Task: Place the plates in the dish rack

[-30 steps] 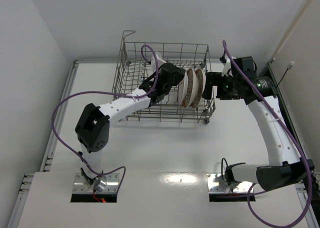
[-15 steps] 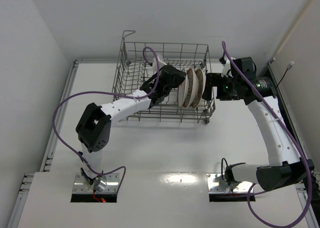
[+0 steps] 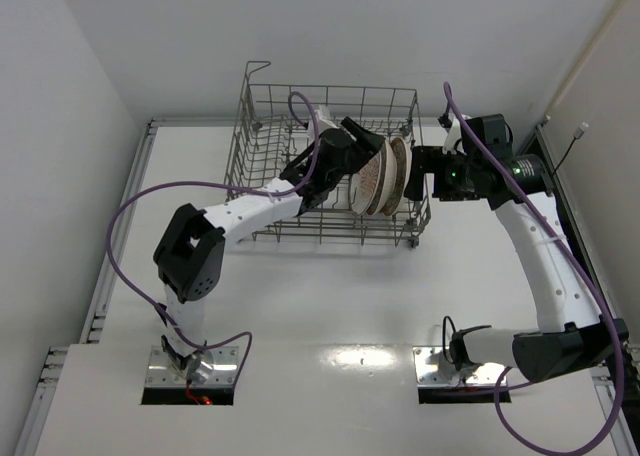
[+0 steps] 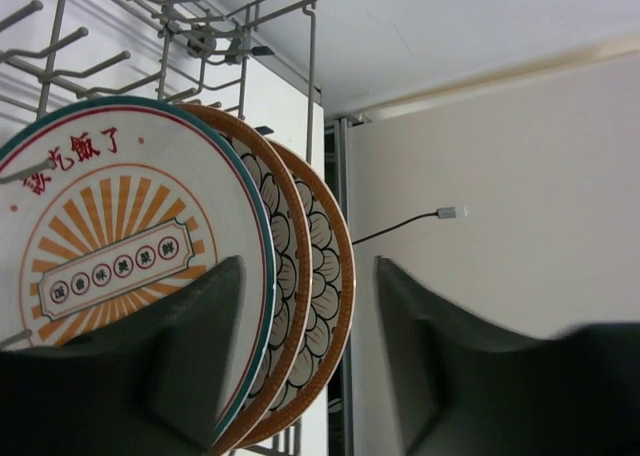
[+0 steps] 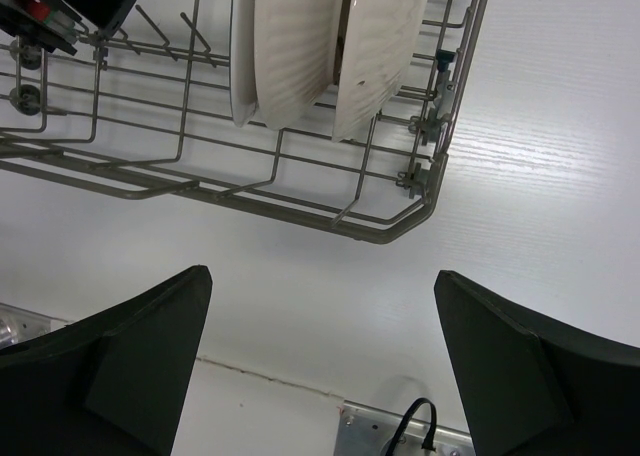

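Three plates stand on edge at the right end of the dish rack (image 3: 260,126). In the left wrist view they are a white plate with an orange sunburst (image 4: 110,246) and two brown-rimmed petal plates (image 4: 275,266) (image 4: 328,296) behind it. My left gripper (image 4: 308,266) is open. One finger (image 4: 190,356) lies over the sunburst plate's face; the other stands clear of the rims. From above, the sunburst plate (image 3: 368,184) leans against its neighbours. My right gripper (image 3: 418,166) hangs open outside the rack's right wall, holding nothing.
The right wrist view shows the rack's wire floor and corner (image 5: 380,231), with the plates' white backs (image 5: 295,46) above white tabletop (image 5: 320,306). The rack's left half holds only tines (image 3: 285,191). A wall runs behind the rack.
My left gripper's jaws have parted and let go of the sunburst plate, which has tipped right against the other two. The right arm has not moved.
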Tool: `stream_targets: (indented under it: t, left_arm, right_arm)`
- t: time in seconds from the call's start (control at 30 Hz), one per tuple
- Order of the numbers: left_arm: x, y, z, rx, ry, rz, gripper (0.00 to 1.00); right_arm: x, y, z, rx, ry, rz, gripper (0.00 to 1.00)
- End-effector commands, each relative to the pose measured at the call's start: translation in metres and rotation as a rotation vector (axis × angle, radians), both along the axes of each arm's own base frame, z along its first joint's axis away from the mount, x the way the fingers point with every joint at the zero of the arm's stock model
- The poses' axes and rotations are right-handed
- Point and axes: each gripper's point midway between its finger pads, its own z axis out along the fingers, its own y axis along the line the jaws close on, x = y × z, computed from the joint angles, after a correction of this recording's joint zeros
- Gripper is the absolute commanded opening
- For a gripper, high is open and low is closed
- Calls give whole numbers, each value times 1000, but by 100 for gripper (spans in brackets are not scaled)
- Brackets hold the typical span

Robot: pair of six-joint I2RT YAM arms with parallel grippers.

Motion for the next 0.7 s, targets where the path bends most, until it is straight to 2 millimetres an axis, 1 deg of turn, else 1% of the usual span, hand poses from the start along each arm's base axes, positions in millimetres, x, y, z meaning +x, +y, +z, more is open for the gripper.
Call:
stream_targets:
  t: [0.0, 0.03, 0.1, 0.13, 0.17, 0.2, 0.23, 0.27, 0.3, 0.33, 0.37, 0.4, 0.43, 0.47, 0.5, 0.53, 0.6, 0.63, 0.67]
  left_arm:
    - [4, 3, 22, -45, -58, -16, 59]
    - [2, 4, 28, -52, -66, -16, 63]
    - [1, 6, 31, -32, -77, -19, 71]
    - [2, 12, 38, -32, -90, -11, 73]
    - [3, 12, 37, -14, -99, -14, 75]
    - [0, 15, 45, -10, -117, -15, 77]
    - [-1, 14, 45, 2, -123, -27, 79]
    - [-1, 21, 58, 3, -149, -19, 80]
    - [-2, 24, 63, 32, -174, -23, 82]
    - [-3, 25, 72, 41, -198, -24, 83]
    - [-2, 32, 78, 54, -217, -16, 83]
    - [-6, 37, 91, 97, -258, -20, 84]
    - [-8, 41, 93, 132, -271, -24, 86]
    - [-11, 44, 103, 157, -299, -25, 87]
    - [-12, 51, 111, 229, -344, -20, 87]
    - [-18, 58, 124, 260, -377, -19, 88]
    - [-22, 75, 134, 350, -406, 13, 91]
    - [-28, 91, 145, 435, -438, 42, 92]
    - [-30, 102, 145, 532, -465, 53, 92]
  right_arm:
    - [0, -1, 11, 2, -42, 1, 91]
    - [2, -1, 8, 1, -33, 1, 91]
    - [3, -2, 12, 2, -43, -12, 93]
    - [6, -2, 13, 2, -44, -12, 94]
    - [7, -1, 17, 4, -53, -12, 94]
    - [7, -3, 17, -3, -55, -19, 95]
    - [10, -4, 17, -6, -55, -34, 95]
    - [9, -5, 16, -8, -46, -35, 97]
    - [9, -6, 16, -14, -47, -41, 97]
    - [10, -7, 19, -13, -55, -54, 97]
    - [10, -7, 19, -13, -55, -54, 98]
    - [12, -9, 16, -23, -47, -61, 98]
    - [13, -8, 20, -14, -56, -68, 99]
    - [15, -8, 20, -16, -48, -68, 99]
    - [15, -10, 20, -24, -49, -75, 99]
    - [17, -12, 24, -30, -61, -84, 99]
    - [19, -14, 24, -40, -64, -94, 99]
    - [19, -14, 24, -40, -64, -94, 99]
    - [20, -16, 24, -49, -66, -103, 99]
